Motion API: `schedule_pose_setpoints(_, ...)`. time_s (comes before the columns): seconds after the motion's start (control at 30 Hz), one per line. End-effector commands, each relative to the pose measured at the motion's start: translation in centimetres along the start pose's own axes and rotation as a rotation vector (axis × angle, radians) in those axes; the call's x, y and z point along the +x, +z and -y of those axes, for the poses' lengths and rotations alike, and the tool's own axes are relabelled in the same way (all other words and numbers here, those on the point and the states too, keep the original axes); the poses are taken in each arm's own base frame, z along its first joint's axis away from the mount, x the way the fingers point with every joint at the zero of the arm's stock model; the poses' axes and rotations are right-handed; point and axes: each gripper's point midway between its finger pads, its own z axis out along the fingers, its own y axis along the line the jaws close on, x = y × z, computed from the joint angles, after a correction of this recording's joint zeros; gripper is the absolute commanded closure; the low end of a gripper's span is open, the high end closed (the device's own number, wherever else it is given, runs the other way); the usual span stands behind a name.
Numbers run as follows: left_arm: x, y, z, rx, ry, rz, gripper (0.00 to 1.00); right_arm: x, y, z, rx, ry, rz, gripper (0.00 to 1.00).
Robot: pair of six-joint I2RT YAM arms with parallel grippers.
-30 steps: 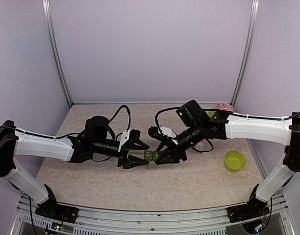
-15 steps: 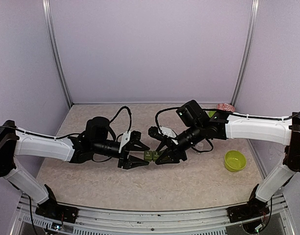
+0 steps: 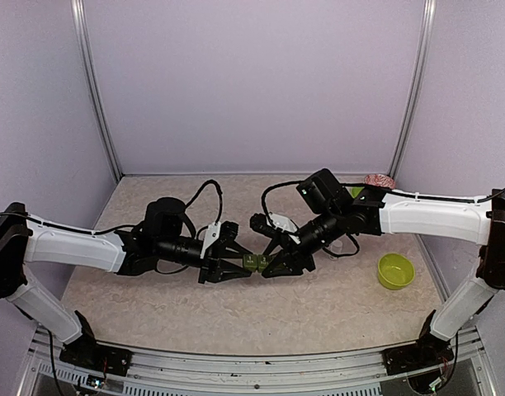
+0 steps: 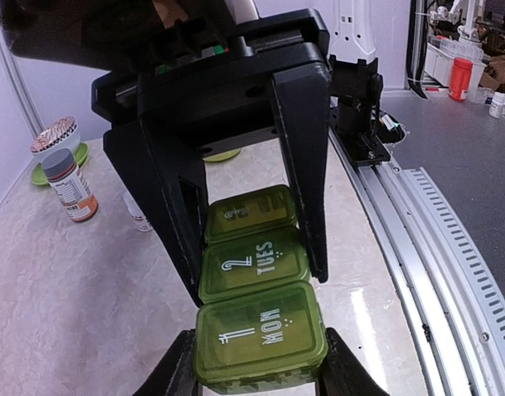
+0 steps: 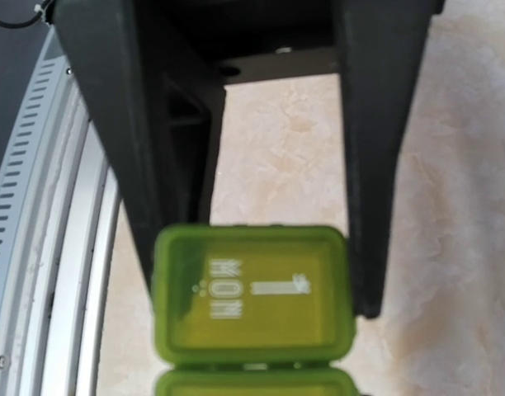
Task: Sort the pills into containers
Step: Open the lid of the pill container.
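– Near the middle of the table (image 3: pixel 318 313), what sits between the two arms?

– A green pill organizer (image 3: pixel 254 262), a strip of lidded boxes. It is held above the tabletop with one arm at each end.

– How do the grippers hold it?

– The left gripper (image 3: pixel 238 266) is clamped on the end box, its fingers pressed to both sides. The right gripper (image 3: pixel 271 264) is closed on the strip from the opposite end, its fingers flanking the next boxes.

– Which boxes can you read?

– From the left wrist, the MON compartment (image 4: pixel 261 334) is marked 1, and the TUES compartment (image 4: pixel 254 264) is marked 2. A third compartment (image 4: pixel 251 213) lies beyond them, its label too dim to read. All three lids are down. The plastic is tinted, so I cannot tell what is inside.

– Any other containers?

– A green bowl (image 3: pixel 395 271) stands well apart on the right side. At the far right corner stands a pill bottle (image 4: pixel 69 183) with a grey cap. Near it is a white bowl (image 4: pixel 53 140) of reddish contents on a green saucer (image 4: pixel 79 157).
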Motion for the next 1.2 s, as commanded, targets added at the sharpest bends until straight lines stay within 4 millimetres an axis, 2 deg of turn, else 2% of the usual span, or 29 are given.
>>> schedule_pose_setpoints(0.0, -1.1, 0.4, 0.1, 0.006, 0.009, 0.030, 0.72, -0.1, 0.2, -0.5, -0.013, -0.013, 0.002, 0.66)
schedule_pose_setpoints(0.17, -1.3, 0.2, 0.1, -0.005, -0.007, 0.042, 0.53, -0.1, 0.2, -0.5, -0.012, -0.014, 0.003, 0.66)
schedule_pose_setpoints(0.3, -1.4, 0.0, -0.1, -0.023, -0.013, 0.043, 0.33, -0.2, 0.1, -0.5, -0.011, -0.018, 0.006, 0.66)
schedule_pose_setpoints(0.53, -2.0, -0.2, -0.7, -0.056, -0.036, 0.055, 0.19, 0.3, 0.3, -0.3, 0.001, -0.013, -0.011, 0.66)
schedule_pose_setpoints(0.77, -2.9, -0.5, -1.0, -0.075, -0.052, 0.071, 0.12, 0.7, 0.6, -0.2, 0.015, -0.017, -0.031, 0.67)
schedule_pose_setpoints(1.17, -3.4, -0.9, -2.8, -0.157, -0.073, 0.064, 0.09, 0.5, 0.7, -0.8, 0.014, -0.045, -0.031, 0.67)
